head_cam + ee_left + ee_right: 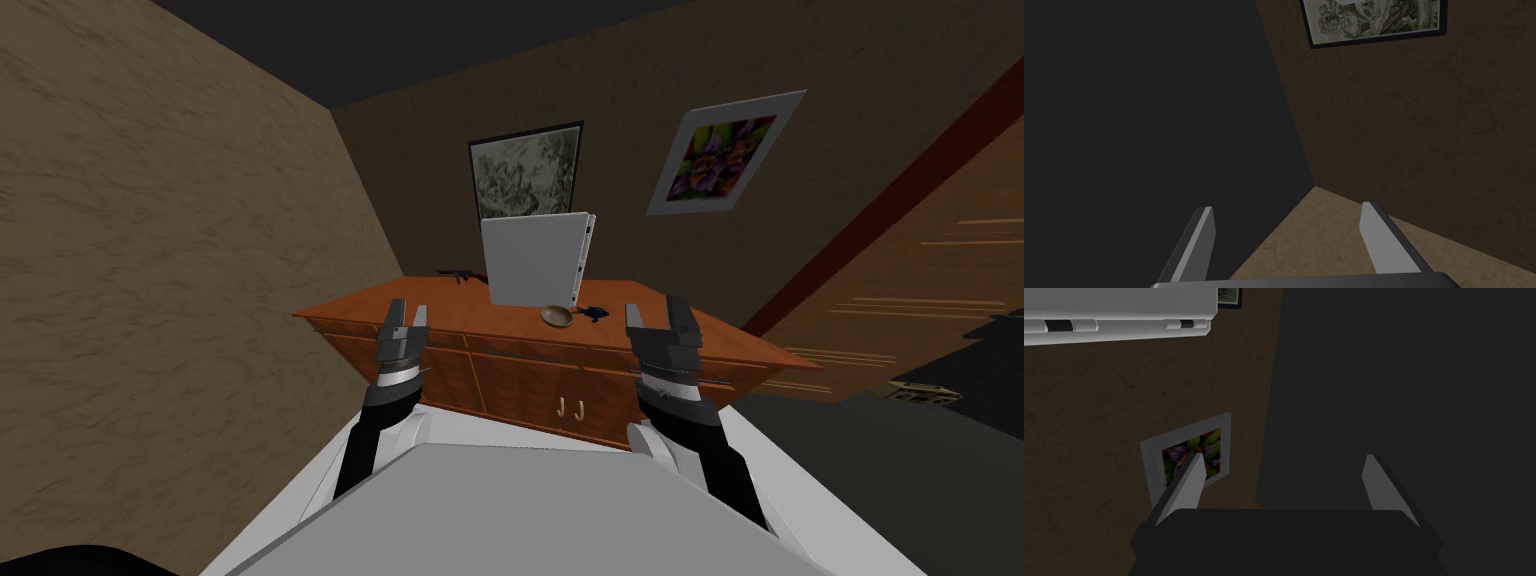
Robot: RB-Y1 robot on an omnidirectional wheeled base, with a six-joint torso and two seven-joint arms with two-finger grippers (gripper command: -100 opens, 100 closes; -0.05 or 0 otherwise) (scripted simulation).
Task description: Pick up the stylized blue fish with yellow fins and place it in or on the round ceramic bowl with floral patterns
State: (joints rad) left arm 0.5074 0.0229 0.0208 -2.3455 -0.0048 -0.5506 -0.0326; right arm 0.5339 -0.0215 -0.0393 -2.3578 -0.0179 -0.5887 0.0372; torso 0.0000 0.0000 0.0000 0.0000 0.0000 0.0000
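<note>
Head view, nearest items first: the left pincer and the right pincer are both raised in front of my chest, one to each side. Each has its two blades spread apart with nothing between them. The wrist views confirm this and show both pincers aimed upward at the wall, not at the work.

Beyond them is the orange-brown wooden sideboard with drawers and doors. Its worktop carries the task items toward the front edge. The small round tan bowl sits near the middle; I cannot make out any pattern on it. The small dark blue fish lies on the worktop just beside the bowl, on my right of it. Its fins are too small to resolve. Both items are well apart from either pincer.

Directly behind the bowl stands a large, flat, upright white panel.

Hazards, as I judge them:
1. Fish and bowl lie close together. A spread blade descending on the bowl side could shove the bowl away or trap its rim.
2. The fish is small and low. A shallow or off-centre closure may flick it along the worktop or off its edge.
3. Overreach could strike the white panel and tip it.
4. Both pincers must first be turned downward; a low forearm could strike the sideboard's front edge.

The right pincer is on the fish's side.
</note>
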